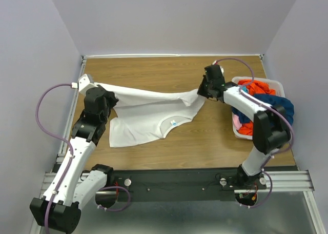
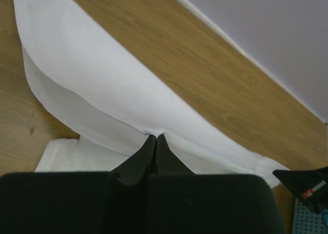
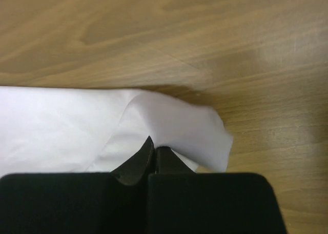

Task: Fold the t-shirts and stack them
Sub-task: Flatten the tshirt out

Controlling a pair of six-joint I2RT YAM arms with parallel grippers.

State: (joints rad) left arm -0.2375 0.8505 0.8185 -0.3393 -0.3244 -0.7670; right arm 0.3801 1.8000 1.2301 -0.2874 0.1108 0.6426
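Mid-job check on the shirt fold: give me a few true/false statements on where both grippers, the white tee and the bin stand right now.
1. The left gripper is shut on the white t-shirt. True.
2. The bin holds an orange t-shirt and a dark blue t-shirt. True.
3. The right gripper hangs open over the bin. False: it is shut on the white t-shirt's right end, over the table beside the bin.
4. The white t-shirt lies folded in a neat square. False: it is unfolded, drawn out between the two grippers.
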